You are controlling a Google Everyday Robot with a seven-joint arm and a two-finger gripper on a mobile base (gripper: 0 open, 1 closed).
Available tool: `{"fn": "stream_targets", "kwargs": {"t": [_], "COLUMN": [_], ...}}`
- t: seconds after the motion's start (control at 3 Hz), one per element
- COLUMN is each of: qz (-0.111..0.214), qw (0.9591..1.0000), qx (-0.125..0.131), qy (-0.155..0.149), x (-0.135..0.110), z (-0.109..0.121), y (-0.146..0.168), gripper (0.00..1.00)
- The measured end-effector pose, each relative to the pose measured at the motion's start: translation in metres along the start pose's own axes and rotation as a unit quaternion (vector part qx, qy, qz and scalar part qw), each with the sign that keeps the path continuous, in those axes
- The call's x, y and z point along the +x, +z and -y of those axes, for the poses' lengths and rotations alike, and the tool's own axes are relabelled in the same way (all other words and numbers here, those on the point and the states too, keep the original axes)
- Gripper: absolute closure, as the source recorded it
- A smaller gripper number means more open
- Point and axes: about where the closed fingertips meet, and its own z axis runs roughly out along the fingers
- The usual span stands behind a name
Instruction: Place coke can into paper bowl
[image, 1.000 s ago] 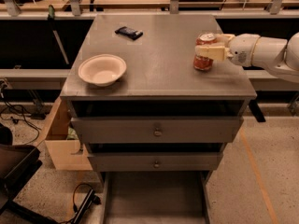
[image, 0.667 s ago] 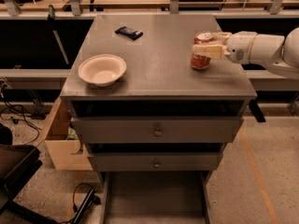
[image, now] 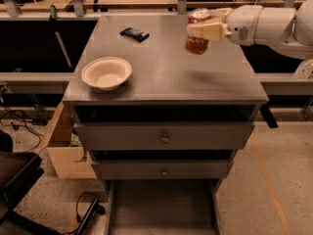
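Aloft rear-right | gripper (image: 199, 24) clasps coke can (image: 196, 45) | paper bowl (image: 106, 73) near table (image: 168, 80) left edge

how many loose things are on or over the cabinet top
3: the paper bowl front left, a dark packet back left, and the coke can gripped in the claw at the back right. Nothing else seems hidden.

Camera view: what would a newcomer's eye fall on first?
The white gripper, reaching in from the right, holds a red coke can in its jaws over the far right of the grey cabinet top. An empty paper bowl sits near the front left edge.
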Motion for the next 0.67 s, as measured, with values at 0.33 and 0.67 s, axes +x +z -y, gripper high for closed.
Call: {"fn": "stream_targets", "kwargs": {"t": [0.33,0.67], "qz": [0.014,0.008], "qw": [0.9993,0.9963], "qx": [-0.034,-0.083], "qy": [0.007,0.02], "x": [-0.023,-0.028], "z": [-0.039,-0.078], "y": [0.024,0.06], "gripper": [1.0,1.0]}}
